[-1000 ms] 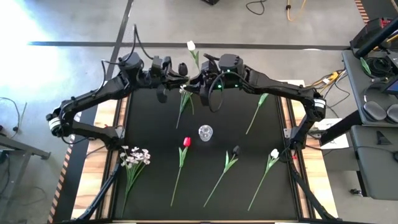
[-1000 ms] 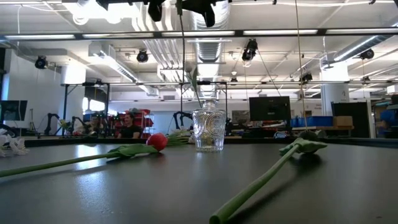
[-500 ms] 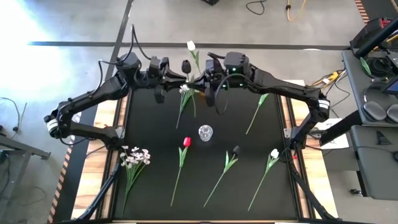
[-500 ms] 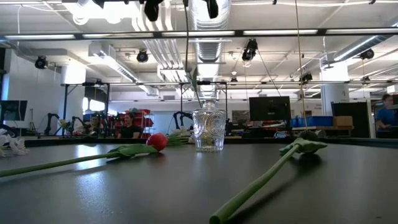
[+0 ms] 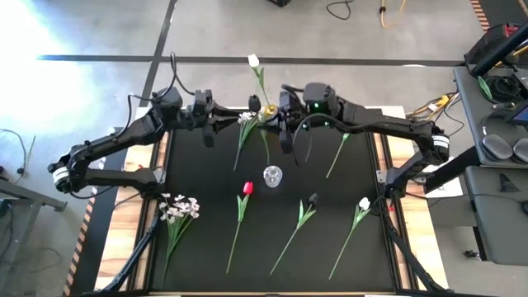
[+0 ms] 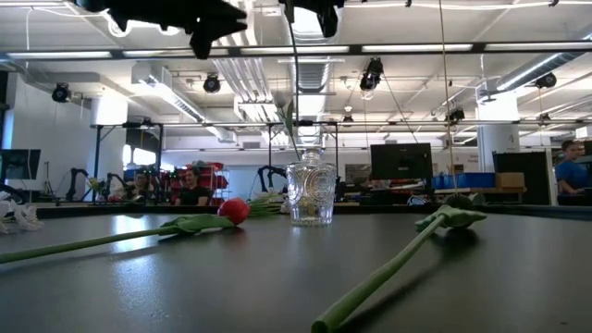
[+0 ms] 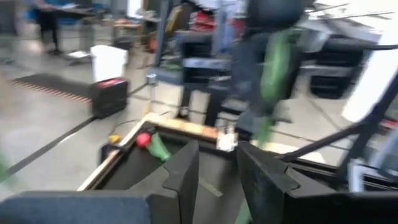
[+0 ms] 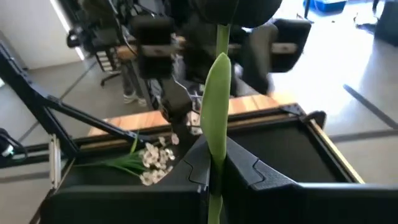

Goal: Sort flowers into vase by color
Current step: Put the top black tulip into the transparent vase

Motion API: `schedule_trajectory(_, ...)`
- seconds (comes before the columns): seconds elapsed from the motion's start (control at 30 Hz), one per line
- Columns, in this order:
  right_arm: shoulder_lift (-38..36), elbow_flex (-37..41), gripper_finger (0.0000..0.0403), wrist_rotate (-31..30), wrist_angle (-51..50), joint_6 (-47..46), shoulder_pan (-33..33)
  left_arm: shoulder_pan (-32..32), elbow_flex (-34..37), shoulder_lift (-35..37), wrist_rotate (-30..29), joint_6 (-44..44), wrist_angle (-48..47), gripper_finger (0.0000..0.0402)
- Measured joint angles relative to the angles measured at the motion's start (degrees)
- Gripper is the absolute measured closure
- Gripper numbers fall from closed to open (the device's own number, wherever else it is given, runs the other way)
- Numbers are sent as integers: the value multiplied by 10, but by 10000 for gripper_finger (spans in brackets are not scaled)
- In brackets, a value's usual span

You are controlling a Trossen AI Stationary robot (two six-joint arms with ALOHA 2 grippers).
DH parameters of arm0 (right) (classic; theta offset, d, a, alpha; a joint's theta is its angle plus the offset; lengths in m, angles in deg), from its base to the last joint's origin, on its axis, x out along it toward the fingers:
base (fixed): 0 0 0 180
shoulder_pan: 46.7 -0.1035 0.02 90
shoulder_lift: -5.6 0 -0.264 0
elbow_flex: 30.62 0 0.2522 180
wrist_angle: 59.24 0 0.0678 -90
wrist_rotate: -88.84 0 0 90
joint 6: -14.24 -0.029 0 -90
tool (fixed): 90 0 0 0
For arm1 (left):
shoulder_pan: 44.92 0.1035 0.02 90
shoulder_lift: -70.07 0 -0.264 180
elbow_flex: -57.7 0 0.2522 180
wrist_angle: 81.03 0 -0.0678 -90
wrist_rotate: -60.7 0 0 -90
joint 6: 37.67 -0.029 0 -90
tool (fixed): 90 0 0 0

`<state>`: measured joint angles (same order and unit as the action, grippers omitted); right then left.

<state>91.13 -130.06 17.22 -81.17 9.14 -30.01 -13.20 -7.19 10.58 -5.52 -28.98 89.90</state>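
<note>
The two dark arms meet over the black table's [image 5: 198, 256] far edge. The right gripper [image 8: 212, 163] is clenched on a black tulip's long green stem [image 5: 261, 91], leaf hanging. The left gripper [image 7: 217, 163] stands released. The clear cut-glass vase [image 5: 272, 176] sits mid-table.

Flowers [image 5: 242, 206] around glass vase [image 5: 272, 176]

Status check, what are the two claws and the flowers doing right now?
Right claw shut on a black tulip's stem, raised over the far side of the table. Left claw open, empty, close beside. Vase mid-table, unobstructed. Other flowers lying flat, except a white tulip standing upright.
</note>
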Motion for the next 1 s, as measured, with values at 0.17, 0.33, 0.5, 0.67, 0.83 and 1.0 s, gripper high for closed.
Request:
schedule_trajectory(0.17,-11,66,390,-11,73,-15,-11,0,36,6,-20,26,-1,310)
schedule_trajectory(0.33,-12,97,390,-20,93,-33,-21,1,57,4,-32,33,-1,310)
schedule_trajectory(0.5,-26,106,390,-49,88,-29,-32,2,68,4,-49,38,-1,310)
schedule_trajectory(0.67,-44,103,390,-50,90,-16,-33,3,69,4,-53,38,0,311)
schedule_trajectory(0.83,-45,110,390,-55,78,-13,-32,3,69,4,-53,39,-4,311)
schedule_trajectory(1.0,-44,119,390,-55,78,-17,-32,3,69,3,-54,45,-8,311)
